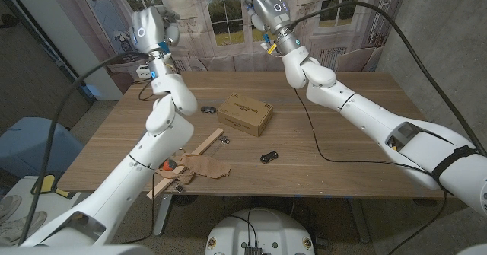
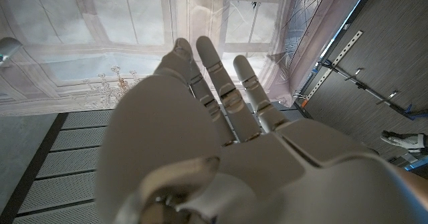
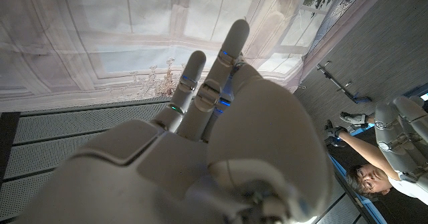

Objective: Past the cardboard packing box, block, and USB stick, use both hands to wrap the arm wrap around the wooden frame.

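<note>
The wooden frame (image 1: pixel 199 150) lies slanted at the table's front left edge, with the tan arm wrap (image 1: pixel 205 166) draped over its lower part. Farther back sit the cardboard packing box (image 1: pixel 246 113), a small dark block (image 1: pixel 207 109) to its left, and a black USB stick (image 1: pixel 268 157) in front of it. Both arms are raised high above the table's far side. My left hand (image 1: pixel 149 25) (image 2: pixel 214 137) holds nothing, its fingers nearly closed against the thumb. My right hand (image 1: pixel 266 7) (image 3: pixel 221 124) is likewise up in the air, fingers nearly closed and holding nothing.
A black cable (image 1: pixel 316 145) trails across the table right of the box. A small orange item (image 1: pixel 166 164) lies by the frame. A curtain printed with windows hangs behind the table. A person (image 3: pixel 374 178) is at the edge of the right wrist view.
</note>
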`<move>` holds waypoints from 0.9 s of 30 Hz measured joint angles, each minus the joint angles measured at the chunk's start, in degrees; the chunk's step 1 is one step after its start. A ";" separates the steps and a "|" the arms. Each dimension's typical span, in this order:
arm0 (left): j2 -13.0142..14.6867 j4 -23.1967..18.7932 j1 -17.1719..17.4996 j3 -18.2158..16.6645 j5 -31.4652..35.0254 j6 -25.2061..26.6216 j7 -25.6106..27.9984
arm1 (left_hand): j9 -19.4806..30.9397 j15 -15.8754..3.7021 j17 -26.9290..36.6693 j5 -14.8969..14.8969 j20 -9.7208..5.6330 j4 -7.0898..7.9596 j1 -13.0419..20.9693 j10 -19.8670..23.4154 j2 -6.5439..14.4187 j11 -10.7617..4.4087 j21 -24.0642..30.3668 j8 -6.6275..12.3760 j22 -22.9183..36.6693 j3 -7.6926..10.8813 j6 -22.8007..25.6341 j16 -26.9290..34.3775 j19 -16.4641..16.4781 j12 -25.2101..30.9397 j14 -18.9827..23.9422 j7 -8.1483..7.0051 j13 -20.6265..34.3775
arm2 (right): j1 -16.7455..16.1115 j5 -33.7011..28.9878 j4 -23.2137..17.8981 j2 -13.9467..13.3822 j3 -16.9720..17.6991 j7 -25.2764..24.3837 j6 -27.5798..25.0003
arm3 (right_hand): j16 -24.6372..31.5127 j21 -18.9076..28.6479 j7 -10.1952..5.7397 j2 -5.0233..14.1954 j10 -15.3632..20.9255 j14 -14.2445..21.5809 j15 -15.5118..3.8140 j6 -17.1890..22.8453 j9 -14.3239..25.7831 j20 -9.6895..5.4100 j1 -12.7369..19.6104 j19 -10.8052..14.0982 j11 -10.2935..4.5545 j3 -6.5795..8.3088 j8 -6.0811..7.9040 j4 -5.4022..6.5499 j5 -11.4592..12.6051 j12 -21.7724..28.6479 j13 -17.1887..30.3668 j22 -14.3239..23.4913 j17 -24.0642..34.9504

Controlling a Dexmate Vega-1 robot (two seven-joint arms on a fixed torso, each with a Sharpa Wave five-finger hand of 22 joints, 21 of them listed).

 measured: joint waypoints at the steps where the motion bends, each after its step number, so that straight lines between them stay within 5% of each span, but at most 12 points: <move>1: 0.08 0.00 0.00 -0.14 -0.21 -0.02 -0.04 | -0.27 0.80 -2.23 0.02 0.67 0.99 -2.89 -2.58 0.85 0.71 -0.84 -1.92 -0.10 -0.21 -3.42 -0.65 -0.94 -1.72 -2.47 -0.13 -2.13 | 0.00 0.05 0.05 0.06 -0.01 -0.07 -0.16 | -0.82 -0.84 -0.31 -0.01 -0.60 -1.10 0.19 -0.15 0.00 -0.02 -0.04 0.02 -0.60 -0.39 -0.02 0.39 -0.34 -0.20 -0.23 -0.14 -0.79; 3: 0.43 -0.21 0.08 -0.85 -1.89 -0.08 -0.86 | -0.75 2.49 -6.64 0.02 2.45 1.97 -7.86 -8.19 0.69 2.32 -2.77 -5.43 -0.28 -0.81 -9.21 -1.15 -2.90 -4.11 -8.67 -0.84 -4.47 | 0.00 0.17 0.21 0.21 -0.03 -0.18 -0.56 | -2.80 -3.34 -1.13 -0.06 -1.77 -6.09 -0.52 -1.01 0.00 0.00 -3.96 0.42 -2.64 -1.77 -0.64 1.88 -0.59 -0.46 -0.99 -0.42 -2.88; 6: 0.73 -0.60 0.25 -1.52 -3.80 -0.27 -1.92 | -1.30 5.08 -11.73 0.27 5.17 3.35 -12.91 -15.83 -0.19 4.77 -5.79 -8.65 -0.28 -1.29 -16.86 -1.33 -6.48 -5.33 -17.58 -1.21 -7.28 | -0.02 0.41 0.68 0.71 -0.13 -0.36 -1.43 | -3.86 -7.74 -1.88 -1.45 -6.68 -14.61 2.72 -3.88 0.00 0.00 -12.58 1.49 -3.42 -3.38 -0.84 5.47 -0.04 -0.87 -2.34 -0.66 -5.84; 11: 1.82 -1.88 0.74 -3.51 -6.43 -0.16 -3.71 | -2.49 6.83 -19.11 0.30 8.96 5.65 -22.03 -31.95 -0.89 8.56 -12.09 -9.53 -0.27 -2.63 -33.71 -1.33 -13.75 -5.55 -34.12 -2.38 -12.78 | -0.23 0.96 1.05 1.16 -0.26 -0.50 -2.99 | -3.86 -15.08 -2.62 -3.74 -16.94 -26.51 7.09 -9.06 0.00 -0.21 -25.34 4.72 -2.08 -6.03 -1.08 11.13 1.43 -0.97 -4.14 -0.76 -8.22; 15: 2.28 -2.22 1.85 -6.34 -11.37 -0.75 -6.62 | -3.18 8.85 -23.18 0.30 9.53 6.86 -27.71 -41.84 -1.34 9.99 -16.87 -9.54 -0.27 -3.85 -42.69 -1.32 -18.94 -5.55 -44.84 -4.27 -16.80 | -0.36 1.86 1.46 1.54 -0.42 -0.25 -3.43 | -3.86 -21.97 -2.87 -5.31 -26.80 -37.83 9.28 -15.50 -0.11 1.03 -34.66 2.83 -0.71 -8.81 -1.46 14.68 2.24 -1.12 -5.33 -0.76 -9.72; 20: 2.94 -1.79 3.22 -10.03 -18.94 -5.12 -10.07 | -3.52 10.27 -25.20 0.01 9.17 8.45 -33.11 -48.68 -1.96 9.09 -20.55 -9.54 -0.27 -5.44 -47.53 -1.31 -22.50 -5.55 -51.76 -5.73 -20.21 | -0.40 3.94 1.90 1.81 -0.48 1.17 -3.15 | -3.86 -28.39 -3.28 -6.67 -36.71 -48.08 10.25 -21.29 -0.32 4.56 -41.25 -1.10 0.87 -11.10 -1.46 15.97 3.32 -1.12 -6.58 -0.76 -12.07; 25: 4.41 -0.13 4.33 -13.39 -25.91 -9.47 -13.36 | -3.78 10.63 -25.89 0.01 8.76 9.63 -36.79 -52.97 -2.04 8.46 -23.36 -9.54 -0.27 -6.63 -49.86 -1.31 -24.12 -5.55 -55.82 -7.08 -22.85 | -0.47 7.63 2.28 2.01 -0.15 3.61 -1.55 | -3.86 -32.04 -4.30 -7.04 -40.77 -52.93 10.37 -24.14 -0.40 7.20 -44.35 -3.74 1.10 -12.09 -1.68 16.21 4.21 -1.12 -7.27 -0.76 -13.66; 27: 5.36 1.08 4.79 -14.97 -33.63 -14.77 -17.02 | -3.78 10.70 -25.93 0.01 8.76 10.06 -37.97 -53.98 -2.14 8.25 -24.12 -9.54 -0.26 -7.06 -50.30 -1.31 -24.12 -5.55 -56.63 -7.07 -23.55 | -0.87 10.38 2.79 2.42 0.88 5.20 -0.53 | -3.86 -33.09 -4.61 -7.14 -41.81 -53.72 10.39 -25.21 -0.40 8.06 -45.30 -4.60 0.69 -12.59 -1.68 16.38 4.53 -1.12 -7.44 -0.76 -14.14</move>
